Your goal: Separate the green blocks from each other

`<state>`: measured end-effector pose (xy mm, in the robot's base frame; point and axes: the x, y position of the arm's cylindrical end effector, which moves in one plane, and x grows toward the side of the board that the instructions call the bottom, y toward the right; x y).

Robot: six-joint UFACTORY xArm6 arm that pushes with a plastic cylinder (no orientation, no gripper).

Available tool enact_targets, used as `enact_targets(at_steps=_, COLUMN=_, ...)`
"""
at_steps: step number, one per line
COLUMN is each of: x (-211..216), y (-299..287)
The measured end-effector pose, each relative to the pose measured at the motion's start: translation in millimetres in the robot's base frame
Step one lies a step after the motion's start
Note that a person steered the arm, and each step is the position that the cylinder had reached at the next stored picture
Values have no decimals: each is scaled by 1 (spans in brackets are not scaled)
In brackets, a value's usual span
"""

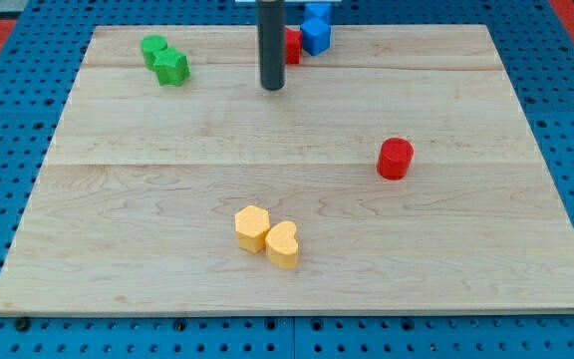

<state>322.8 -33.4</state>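
Observation:
Two green blocks touch each other near the view's top left: a round green block (152,48) and a green star-shaped block (172,68) just below and right of it. My tip (272,86) is the lower end of the dark rod at the top centre. It stands about a hundred pixels to the right of the green star block and touches no block.
A red block (292,45) and two blue blocks (316,30) cluster at the top edge, just right of the rod. A red cylinder (395,159) sits at mid right. A yellow hexagon (252,228) and a yellow heart (283,244) touch near the bottom centre on the wooden board (118,199).

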Motion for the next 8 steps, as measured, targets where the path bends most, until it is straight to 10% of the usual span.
enact_targets(at_steps=2, x=-71, y=197)
enact_targets(at_steps=3, x=-124, y=195)
enact_targets(at_steps=5, x=-109, y=121)
enact_targets(at_steps=6, x=-22, y=94)
enact_targets(at_steps=8, x=15, y=-177)
